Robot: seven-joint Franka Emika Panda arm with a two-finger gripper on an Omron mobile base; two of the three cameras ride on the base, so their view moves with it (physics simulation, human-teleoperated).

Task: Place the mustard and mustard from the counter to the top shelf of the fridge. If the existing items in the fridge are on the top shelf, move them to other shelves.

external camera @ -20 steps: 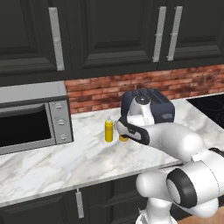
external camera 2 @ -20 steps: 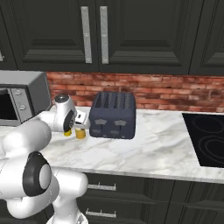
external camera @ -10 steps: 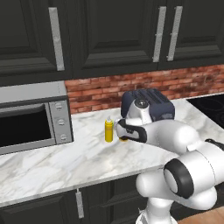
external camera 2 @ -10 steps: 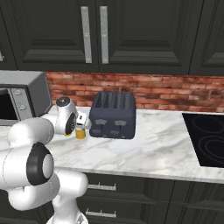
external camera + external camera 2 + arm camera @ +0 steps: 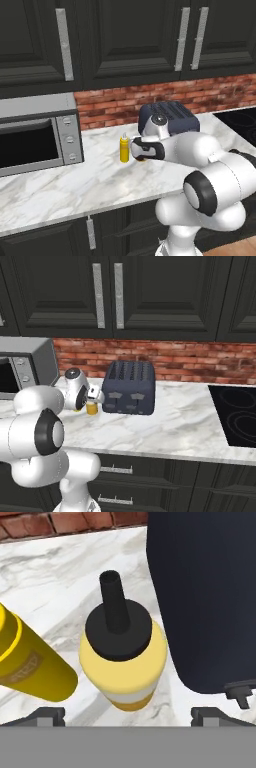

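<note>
**Ana:** Hand view first: where does the black-capped mustard [image 5: 123, 662] sit against the jaws?

**Ben:** Straight ahead and centred between the two finger tips [image 5: 46, 716], which stand spread wide at the bottom corners, holding nothing. The bottle is upright on the counter [image 5: 65, 572], so its long axis runs up toward the camera, cap and nozzle nearest.

**Ana:** And the neighbours?

**Ben:** The slimmer mustard [image 5: 30, 662] stands just beside it on one side, the dark toaster [image 5: 210, 597] close on the other. My guess is the tips must drop into those two narrow gaps without nudging either.

**Ana:** From the base cameras?

**Ben:** In the left base view the gripper [image 5: 134, 149] hovers just right of the slim bottle [image 5: 124, 148], in front of the toaster [image 5: 169, 118]. The right base view shows the wider bottle [image 5: 92, 408] peeking out under the hand, beside the toaster [image 5: 129, 387]. The microwave [image 5: 35, 135] is well apart.
</note>
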